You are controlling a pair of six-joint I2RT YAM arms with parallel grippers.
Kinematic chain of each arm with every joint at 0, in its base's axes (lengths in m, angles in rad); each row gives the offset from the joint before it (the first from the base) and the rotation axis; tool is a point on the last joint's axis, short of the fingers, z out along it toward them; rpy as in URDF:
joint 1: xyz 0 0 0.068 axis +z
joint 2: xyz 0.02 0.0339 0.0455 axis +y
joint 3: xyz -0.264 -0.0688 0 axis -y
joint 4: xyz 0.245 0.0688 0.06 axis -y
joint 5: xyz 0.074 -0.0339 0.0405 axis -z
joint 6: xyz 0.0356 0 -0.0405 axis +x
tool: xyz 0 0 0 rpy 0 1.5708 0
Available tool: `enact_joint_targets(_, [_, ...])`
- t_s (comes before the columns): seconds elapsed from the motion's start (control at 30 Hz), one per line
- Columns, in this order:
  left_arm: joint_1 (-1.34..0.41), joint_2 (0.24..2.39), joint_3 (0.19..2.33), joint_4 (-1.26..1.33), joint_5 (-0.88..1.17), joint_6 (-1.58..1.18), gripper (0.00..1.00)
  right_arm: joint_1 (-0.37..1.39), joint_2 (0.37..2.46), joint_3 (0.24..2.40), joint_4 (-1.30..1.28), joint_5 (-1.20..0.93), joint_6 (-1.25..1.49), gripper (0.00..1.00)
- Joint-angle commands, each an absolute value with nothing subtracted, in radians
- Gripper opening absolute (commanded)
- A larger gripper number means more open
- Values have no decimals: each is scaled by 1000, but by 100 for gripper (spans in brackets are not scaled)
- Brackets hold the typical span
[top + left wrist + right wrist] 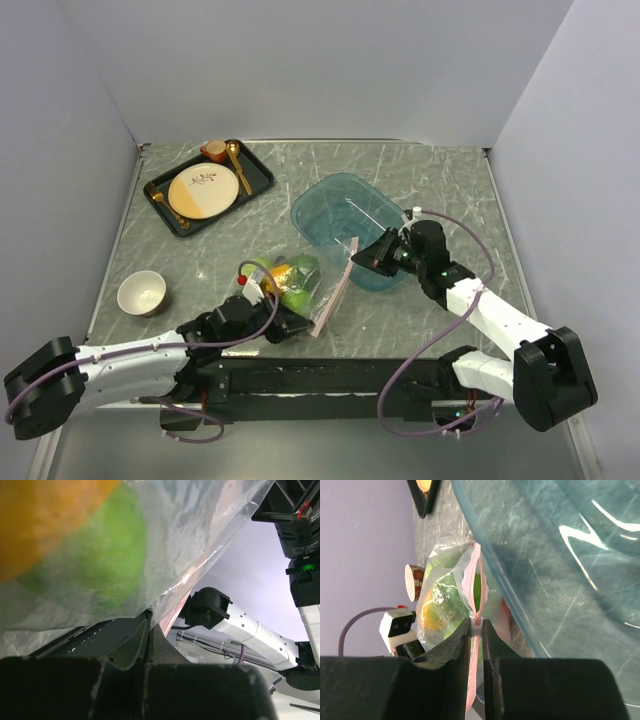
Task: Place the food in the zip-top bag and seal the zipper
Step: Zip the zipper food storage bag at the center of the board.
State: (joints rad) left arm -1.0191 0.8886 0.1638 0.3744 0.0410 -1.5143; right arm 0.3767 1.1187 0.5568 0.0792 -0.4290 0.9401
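Note:
The zip-top bag (pixel 292 281) lies mid-table holding green round food (pixel 299 291) and an orange-yellow piece (pixel 281 272). The pale pink zipper (pixel 335 295) runs along its right edge. My left gripper (pixel 303 325) is shut on the bag's near corner; its wrist view shows the jaws (pixel 147 617) pinching the plastic, with green food (pixel 105 555) and orange food (pixel 45 515) above. My right gripper (pixel 358 262) is shut on the zipper's far end. In the right wrist view it (pixel 476 625) clamps a small white slider on the pink zipper (pixel 473 580), whose mouth gapes beyond it.
The teal tub (pixel 345 215) stands just behind the right gripper and fills the right half of the right wrist view (pixel 560 555). A black tray (pixel 258 178) with plate, cup and gold cutlery sits at the back left. A white bowl (pixel 141 293) is at the left.

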Motion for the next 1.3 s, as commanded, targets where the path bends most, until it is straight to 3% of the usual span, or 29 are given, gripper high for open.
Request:
enact_joint_targets(0.0, [-1037, 910, 198, 341, 83, -1467, 1, 331, 1129, 617, 133, -354, 904, 3])
enact_joint_targets(1.13, [-1101, 1000, 337, 201, 3, -1325, 1, 204, 1353, 611, 287, -528, 850, 9])
enact_joint_targets(1.27, [-1101, 1041, 403, 181, 12, -1261, 11, 202, 1397, 603, 327, -593, 833, 15])
